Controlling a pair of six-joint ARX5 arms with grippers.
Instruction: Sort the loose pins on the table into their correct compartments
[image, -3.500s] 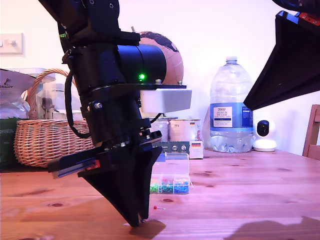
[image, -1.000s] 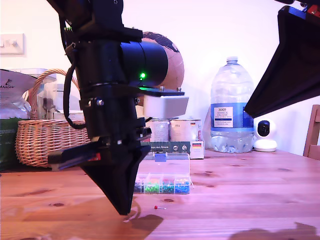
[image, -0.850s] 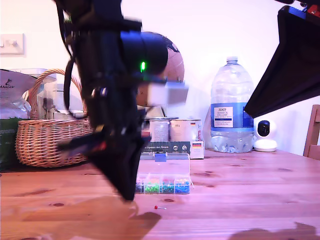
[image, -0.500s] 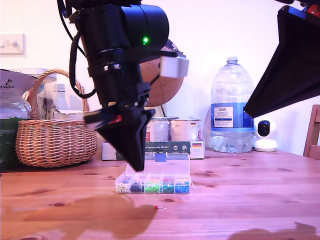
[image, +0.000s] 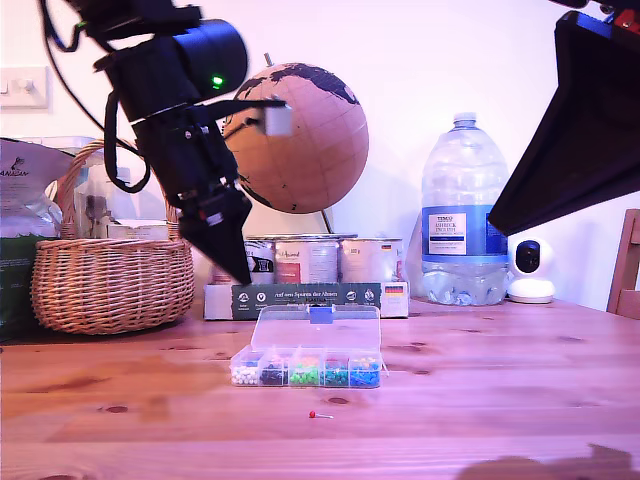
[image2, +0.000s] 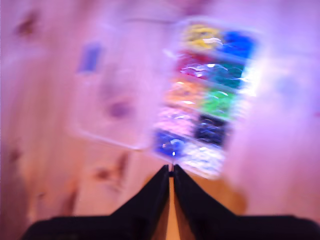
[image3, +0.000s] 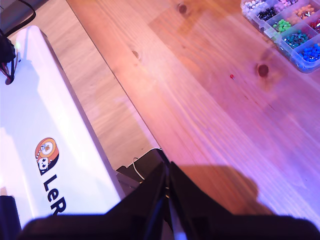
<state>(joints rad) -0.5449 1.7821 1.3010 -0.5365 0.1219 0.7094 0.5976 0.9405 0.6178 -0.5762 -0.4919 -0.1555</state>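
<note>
Lifted well clear of the table (image: 520, 400) since 3.5 s ago, when its tip was down at the wood, my first gripper (image: 240, 268) now hangs in the air above and toward the exterior view's left of the clear compartment box (image: 306, 368). Its fingers are pressed together at the tip in the first wrist view, with a tiny pale speck at the very tip; I cannot tell whether that is a pin, because that view is badly blurred. Beyond the tip the box shows only as smeared blocks of colour (image2: 210, 95).

My second gripper (image3: 168, 186) has its jaws together too, with nothing visibly between them, and sits high over the table edge beside a white unit (image3: 45, 130) marked with a logo. In the exterior view that arm is only a dark wedge cut off at the upper right.

1 red pin (image: 313, 414) lies loose on the reddish-brown wood just in front of the box, apart from it; it shows also as a red dot (image3: 232, 76) in the second wrist view. The box lid stands open.

Behind stand a long dark-green box (image: 310, 297), tins (image: 310, 262), a globe (image: 305, 140), a wicker basket (image: 110, 285), a large water bottle (image: 461, 225) and a small white camera (image: 528, 270) against a pale wall.
</note>
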